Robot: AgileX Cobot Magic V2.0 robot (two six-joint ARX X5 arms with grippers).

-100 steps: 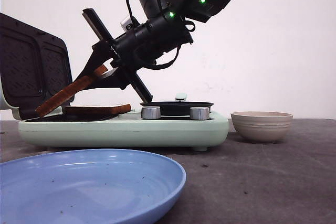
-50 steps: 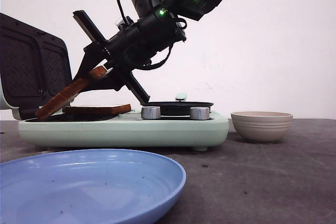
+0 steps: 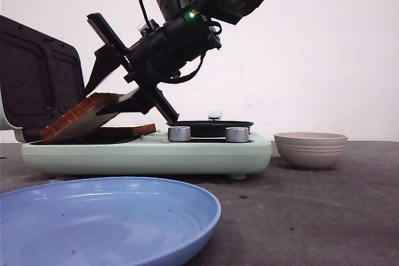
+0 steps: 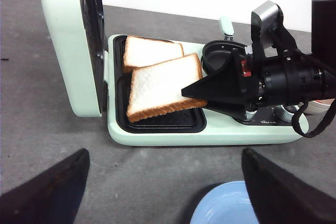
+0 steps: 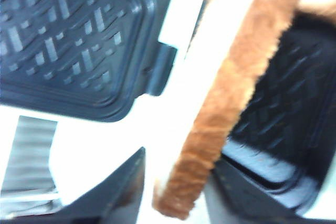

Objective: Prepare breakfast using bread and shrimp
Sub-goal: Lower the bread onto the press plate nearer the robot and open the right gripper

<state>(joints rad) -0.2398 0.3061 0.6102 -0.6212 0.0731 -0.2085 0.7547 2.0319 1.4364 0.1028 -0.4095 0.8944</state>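
One bread slice (image 4: pixel 152 51) lies flat on the far half of the sandwich maker's dark plate (image 4: pixel 157 121). The second slice (image 4: pixel 163 85) leans tilted over it, its low edge on the plate; it also shows in the front view (image 3: pixel 78 119). My right gripper (image 3: pixel 93 101) is open, its fingers spread on either side of this slice's raised edge (image 5: pixel 236 77). The slice rests on the lower finger (image 3: pixel 128 103). My left gripper (image 4: pixel 165 153) is open and empty, above the table in front of the maker. No shrimp shows.
The mint-green sandwich maker (image 3: pixel 149 154) has its lid (image 3: pixel 37 79) standing open at the left and a small black pan (image 3: pixel 212 127) on its right half. A beige ribbed bowl (image 3: pixel 310 149) stands to the right. A blue plate (image 3: pixel 106 216) lies in front.
My right gripper has opened and let go of the second slice. The slice has dropped from a steep tilt to a shallower lean over the flat slice.
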